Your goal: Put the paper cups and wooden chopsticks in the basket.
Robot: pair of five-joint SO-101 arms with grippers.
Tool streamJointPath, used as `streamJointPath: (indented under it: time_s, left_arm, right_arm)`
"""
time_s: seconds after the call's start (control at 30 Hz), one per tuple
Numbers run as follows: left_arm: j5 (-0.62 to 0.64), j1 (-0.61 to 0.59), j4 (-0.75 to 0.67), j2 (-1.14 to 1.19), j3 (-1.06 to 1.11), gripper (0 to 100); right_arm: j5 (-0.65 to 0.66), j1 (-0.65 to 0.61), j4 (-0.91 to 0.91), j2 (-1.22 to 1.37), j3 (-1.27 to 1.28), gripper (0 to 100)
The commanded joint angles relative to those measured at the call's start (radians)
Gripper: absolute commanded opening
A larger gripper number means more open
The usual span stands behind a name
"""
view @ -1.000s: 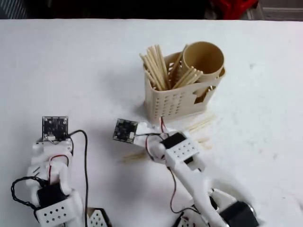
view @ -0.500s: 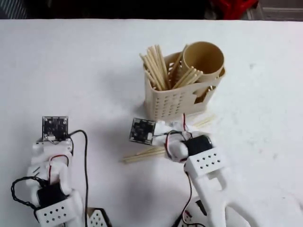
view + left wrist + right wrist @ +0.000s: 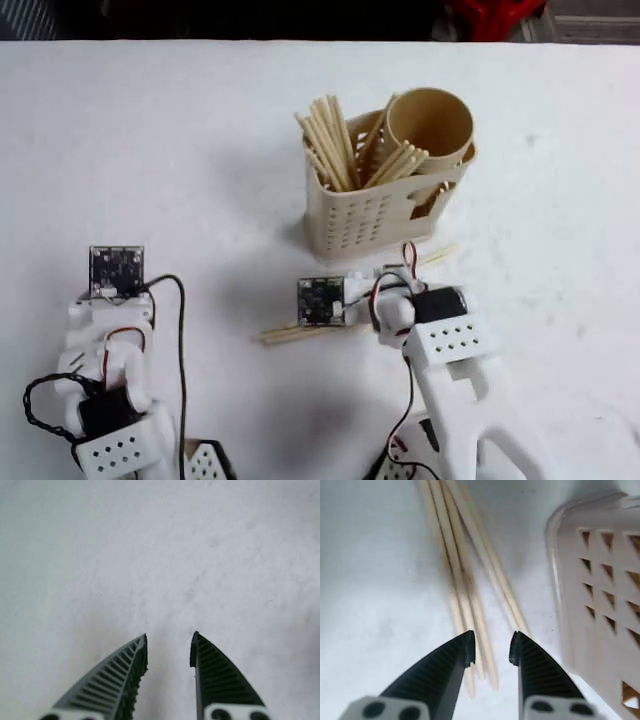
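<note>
Pale, thin wooden chopsticks (image 3: 452,565) are being overhung by the right gripper (image 3: 490,647), released and empty like the left gripper (image 3: 168,647); overhead, the cup-holding basket (image 3: 365,218) is being shown.

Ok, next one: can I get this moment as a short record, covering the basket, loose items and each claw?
basket: upright, holds a paper cup and a bundle of chopsticks
loose chopsticks: lying on the table in front of the basket
right claw: open, over the loose chopsticks, beside the basket wall
left claw: open, over bare table, gripping nothing
task state: loose chopsticks not yet in

Matt wooden chopsticks (image 3: 452,565), smooth plastic basket (image 3: 370,215)
</note>
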Motion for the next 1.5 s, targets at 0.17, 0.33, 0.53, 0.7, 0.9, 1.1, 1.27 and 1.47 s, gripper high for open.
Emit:
streamJointPath:
  time_s: [0.17, 0.33, 0.53, 0.7, 0.9, 1.1, 1.27, 1.47]
  left_arm:
    - [-0.008, -0.01, 0.003, -0.016, -0.005, 15]
    - [-0.008, -0.01, 0.003, -0.016, -0.005, 15]
    - [-0.008, -0.01, 0.003, -0.016, -0.005, 15]
    - [-0.008, -0.01, 0.003, -0.016, -0.005, 15]
    - [-0.008, -0.01, 0.003, -0.016, -0.005, 15]
    - [-0.008, -0.01, 0.003, -0.016, -0.005, 15]
    - [-0.008, -0.01, 0.003, -0.016, -0.005, 15]
    - [-0.008, -0.01, 0.003, -0.016, -0.005, 15]
  right_arm:
    - [0.02, 0.01, -0.117, -0.024, 0.049, 12.8]
    - [0.043, -0.001, -0.14, -0.024, 0.048, 13.0]
    - [0.048, -0.004, -0.213, 0.082, 0.043, 16.6]
    - [0.046, -0.01, -0.343, 0.203, 0.043, 17.6]
    - [0.077, -0.018, -0.45, 0.271, 0.046, 17.3]
    - [0.147, -0.03, -0.479, 0.372, 0.037, 17.1]
    - [0.173, -0.03, -0.513, 0.433, 0.037, 8.7]
    - [0.166, -0.022, -0.507, 0.414, 0.037, 2.1]
